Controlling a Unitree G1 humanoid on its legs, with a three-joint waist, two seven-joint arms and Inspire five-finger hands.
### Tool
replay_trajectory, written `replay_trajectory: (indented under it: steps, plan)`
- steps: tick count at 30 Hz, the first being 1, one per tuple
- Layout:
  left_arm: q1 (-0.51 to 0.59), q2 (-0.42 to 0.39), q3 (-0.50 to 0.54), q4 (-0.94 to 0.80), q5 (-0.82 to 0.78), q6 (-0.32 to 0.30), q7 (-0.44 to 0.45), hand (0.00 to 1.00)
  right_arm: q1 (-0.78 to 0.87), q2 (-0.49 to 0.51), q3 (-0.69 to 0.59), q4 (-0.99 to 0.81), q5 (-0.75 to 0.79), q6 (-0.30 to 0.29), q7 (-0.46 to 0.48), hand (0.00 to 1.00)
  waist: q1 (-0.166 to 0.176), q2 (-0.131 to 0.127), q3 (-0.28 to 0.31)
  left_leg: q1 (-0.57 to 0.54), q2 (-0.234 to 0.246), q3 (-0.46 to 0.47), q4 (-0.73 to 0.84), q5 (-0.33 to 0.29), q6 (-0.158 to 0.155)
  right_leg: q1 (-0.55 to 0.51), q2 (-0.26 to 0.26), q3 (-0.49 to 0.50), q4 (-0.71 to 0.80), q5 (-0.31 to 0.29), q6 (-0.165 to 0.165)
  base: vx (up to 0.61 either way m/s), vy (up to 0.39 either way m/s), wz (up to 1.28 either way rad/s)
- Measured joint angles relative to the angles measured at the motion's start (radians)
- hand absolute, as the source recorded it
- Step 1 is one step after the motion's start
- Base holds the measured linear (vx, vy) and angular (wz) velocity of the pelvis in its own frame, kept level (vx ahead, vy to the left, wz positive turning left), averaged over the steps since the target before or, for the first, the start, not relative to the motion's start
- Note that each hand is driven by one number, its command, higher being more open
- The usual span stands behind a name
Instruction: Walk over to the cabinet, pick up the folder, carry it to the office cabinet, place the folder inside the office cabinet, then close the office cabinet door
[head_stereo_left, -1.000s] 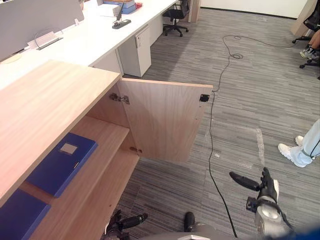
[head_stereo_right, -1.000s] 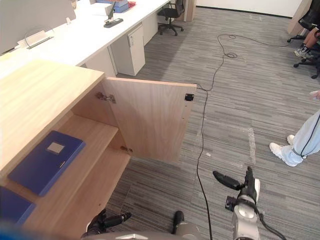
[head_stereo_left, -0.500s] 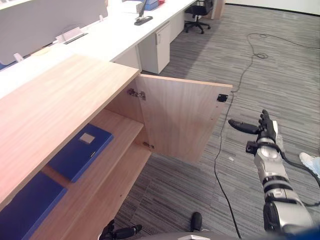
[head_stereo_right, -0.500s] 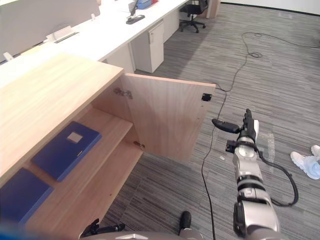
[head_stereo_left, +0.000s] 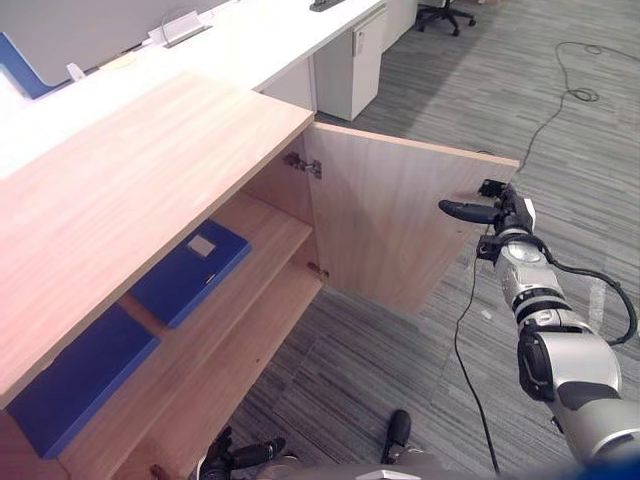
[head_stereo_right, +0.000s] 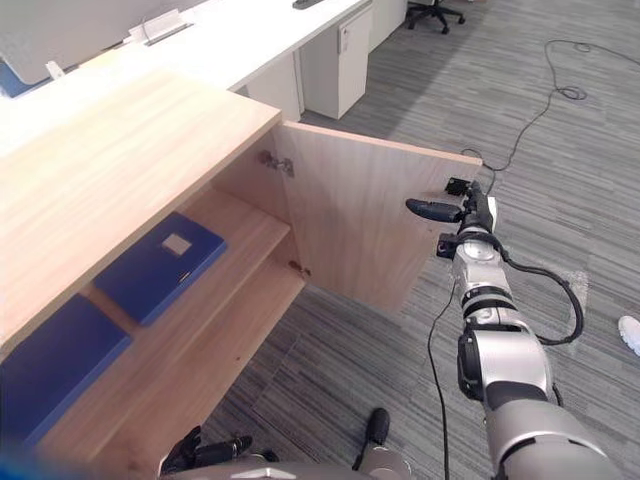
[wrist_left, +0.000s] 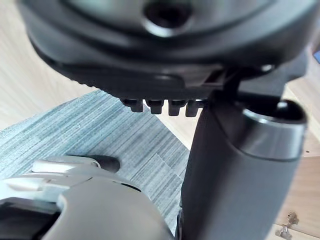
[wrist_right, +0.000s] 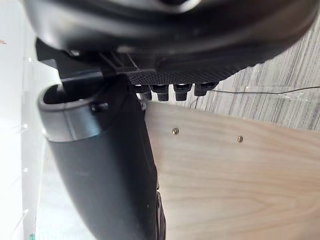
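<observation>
Grey striped carpet floor (head_stereo_left: 580, 130) spread to the right of the furniture. A long white tabletop (head_stereo_left: 250, 40) ran along the far side, with a white drawer unit (head_stereo_left: 350, 70) under it and a black office chair (head_stereo_right: 435, 10) beyond that. In front stood the wooden office cabinet (head_stereo_left: 130, 190). Its door (head_stereo_left: 390, 225) was swung wide open and stuck out over the carpet, hanging on metal hinges (head_stereo_left: 303, 165).

Inside, on the upper shelf (head_stereo_left: 272, 232), a labelled blue folder (head_stereo_left: 190, 270) lay flat. It was near the hinge side and in neither hand. A second blue folder (head_stereo_left: 80, 375) lay flat beside it, further from the door and apart from it.

The right hand (head_stereo_left: 505, 215) reached out at the door's free upper corner, just by a small black latch (head_stereo_left: 490, 187). Its fingers were straight and its thumb pointed across the door's edge, gripping nothing. I could not tell whether it touched the wood. The left hand (head_stereo_left: 235, 458) hung low by the cabinet's bottom front, with loose fingers and nothing in it.

A person's white shoe (head_stereo_right: 630, 333) showed on the carpet, well to the right.
</observation>
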Motion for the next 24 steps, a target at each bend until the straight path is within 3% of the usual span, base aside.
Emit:
replay_trajectory:
  steps: [9, 13, 17, 20, 22, 24]
  plan:
    - [-0.003, 0.005, -0.07, -0.03, 0.0, -0.014, -0.002, 1.0, -0.079, -0.072, 0.062, 0.022, -0.006, 0.0, 0.025, 1.0, -0.006, 0.036, 0.056, -0.013, -0.005, -0.017, -0.001, 0.004, 0.001, -0.006, -0.005, -0.007, 0.0, 0.0, 0.0, -0.01, 0.067, 0.04]
    - [-0.003, 0.008, -0.079, -0.036, 0.002, -0.016, -0.002, 1.0, -0.086, -0.072, 0.093, 0.023, -0.041, 0.0, 0.016, 1.0, -0.007, 0.037, 0.057, -0.02, -0.005, -0.015, -0.001, 0.004, 0.001, -0.017, -0.004, -0.002, 0.0, 0.004, -0.002, 0.02, 0.071, -0.05]
    - [-0.002, 0.01, -0.079, -0.035, 0.005, -0.016, -0.001, 1.0, 0.033, -0.109, 0.284, -0.16, -0.055, 0.01, -0.004, 1.0, -0.012, 0.032, 0.06, -0.004, -0.004, -0.001, -0.005, 0.004, 0.0, -0.024, 0.003, 0.029, 0.0, 0.007, -0.001, 0.02, 0.088, -0.24]
    - [-0.001, 0.017, -0.079, -0.029, 0.035, -0.016, -0.005, 1.0, 0.154, -0.144, 0.424, -0.361, -0.088, 0.007, 0.013, 1.0, -0.037, 0.027, 0.062, 0.016, 0.006, 0.023, -0.006, -0.005, -0.008, -0.027, 0.022, 0.068, 0.0, 0.009, -0.002, 0.01, 0.064, -0.43]
    - [-0.007, 0.027, -0.079, -0.004, 0.054, -0.017, -0.016, 1.0, 0.235, -0.185, 0.556, -0.513, -0.092, -0.005, 0.065, 1.0, -0.071, 0.019, 0.061, 0.034, 0.022, 0.051, -0.003, -0.017, -0.02, -0.028, 0.044, 0.099, -0.001, 0.006, -0.005, -0.02, 0.045, -0.42]
    - [-0.026, 0.04, -0.078, 0.022, 0.073, -0.018, -0.02, 1.0, 0.287, -0.242, 0.678, -0.617, -0.092, -0.014, 0.114, 1.0, -0.078, 0.006, 0.054, 0.036, 0.038, 0.075, 0.005, -0.025, -0.028, -0.038, 0.064, 0.121, -0.002, 0.002, -0.005, -0.05, 0.011, -0.46]
